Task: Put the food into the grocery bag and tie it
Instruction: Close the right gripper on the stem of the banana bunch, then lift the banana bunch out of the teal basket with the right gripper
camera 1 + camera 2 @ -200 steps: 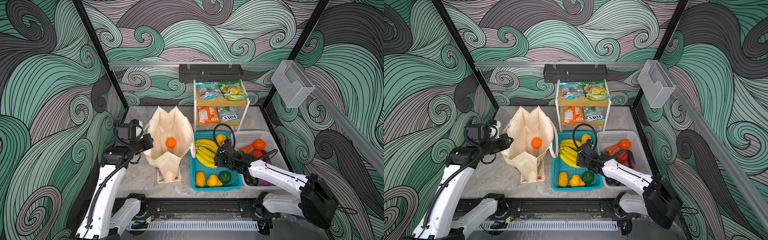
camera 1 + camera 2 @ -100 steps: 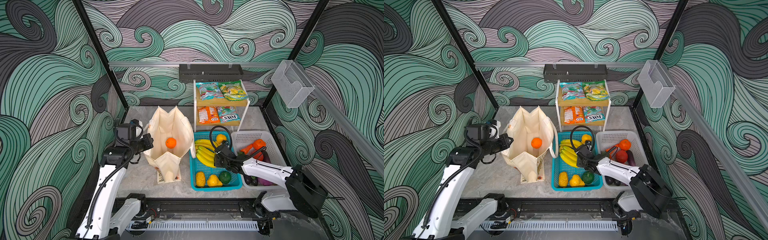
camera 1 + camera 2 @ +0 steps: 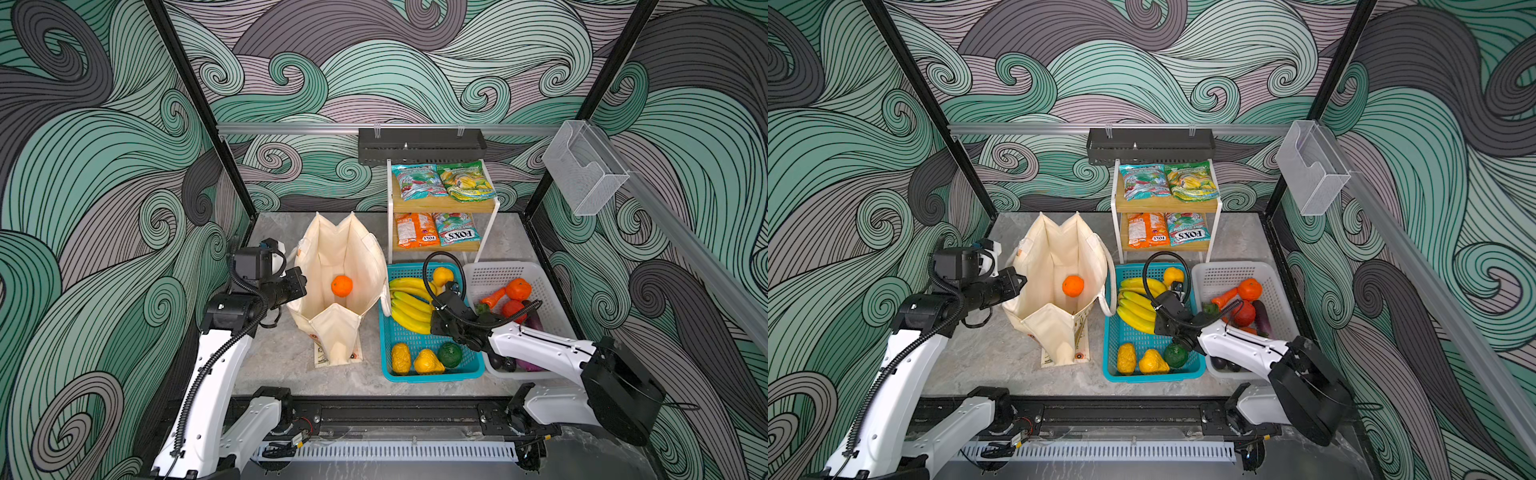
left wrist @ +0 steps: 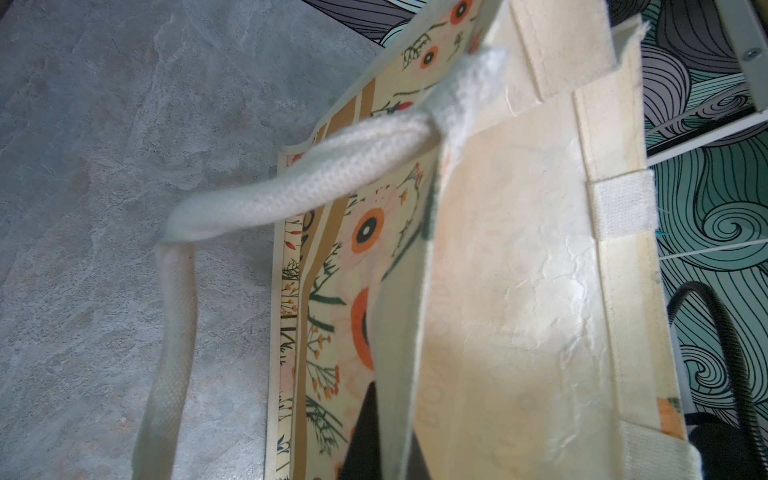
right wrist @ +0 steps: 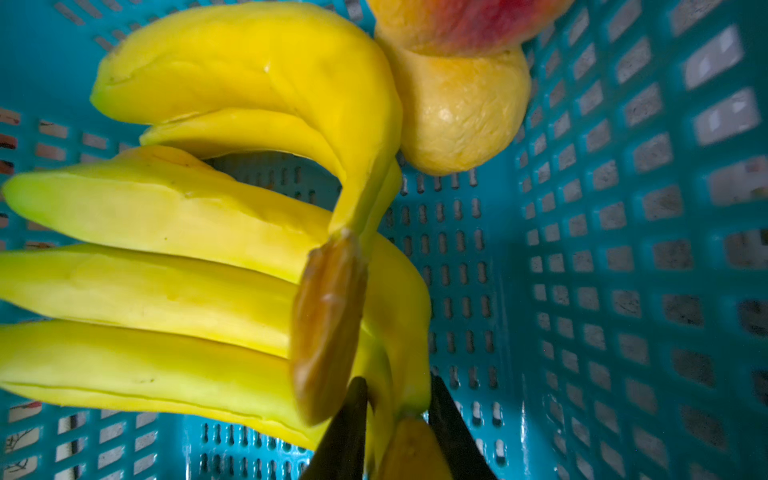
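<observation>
Standing open on the tabletop (image 3: 282, 357), the grocery bag (image 3: 332, 245) has its rim pinched by the left pincer (image 3: 298, 279); in the teal basket (image 3: 432, 377) the right pincer (image 5: 397, 388) clamps a banana bunch (image 3: 409, 305); only an orange (image 3: 342, 285) is bagged, nothing tied.

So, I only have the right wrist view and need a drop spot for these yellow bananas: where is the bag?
Observer: The cream floral canvas tote stands open beside the teal plastic basket that holds your yellow banana bunch, on the basket's left in both top views.
Operator: Anything in it?
Observer: One round orange fruit lies on its bottom.
Operator: And the other arm?
Observer: The left hand is shut on the tote's rim, on the side away from the basket.
</observation>
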